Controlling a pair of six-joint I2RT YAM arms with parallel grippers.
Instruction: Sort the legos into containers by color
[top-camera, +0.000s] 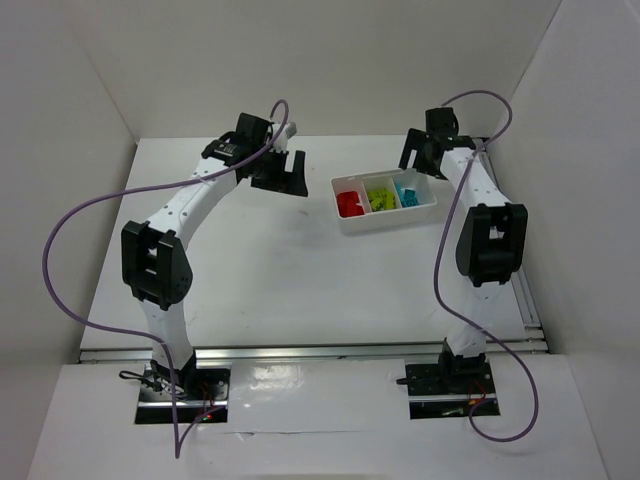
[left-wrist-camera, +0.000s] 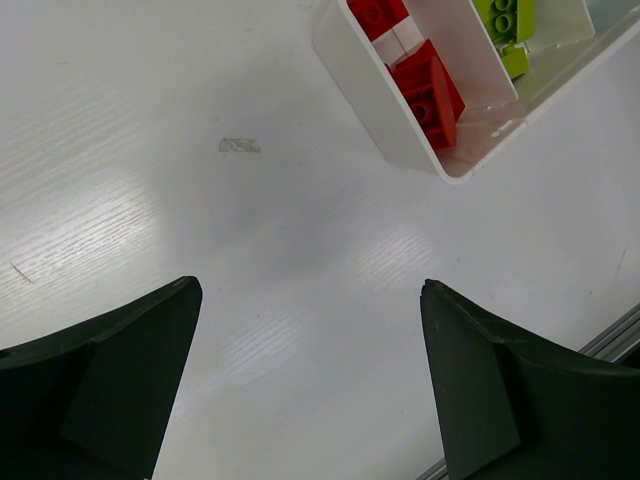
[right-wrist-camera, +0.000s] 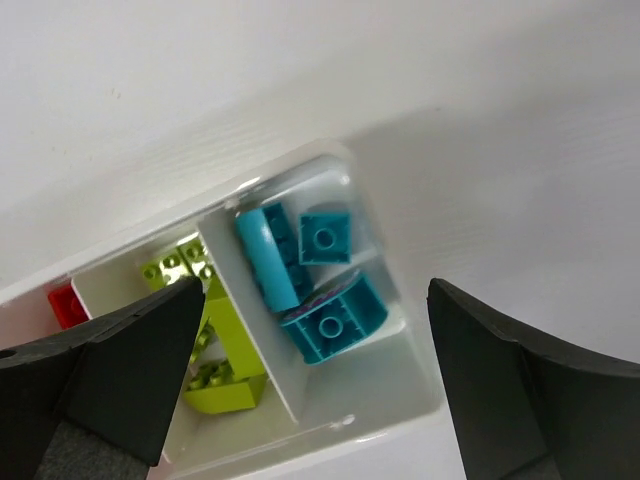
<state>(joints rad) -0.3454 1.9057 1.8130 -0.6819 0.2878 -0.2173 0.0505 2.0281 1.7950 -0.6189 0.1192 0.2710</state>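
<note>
White tray (top-camera: 392, 223); legos (top-camera: 380, 198) red, lime, cyan

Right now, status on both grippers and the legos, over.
Left gripper open, empty, beside tray. Right gripper open, empty, above cyan compartment. Red, green, cyan legos sorted in tray; nothing in the way.
</note>
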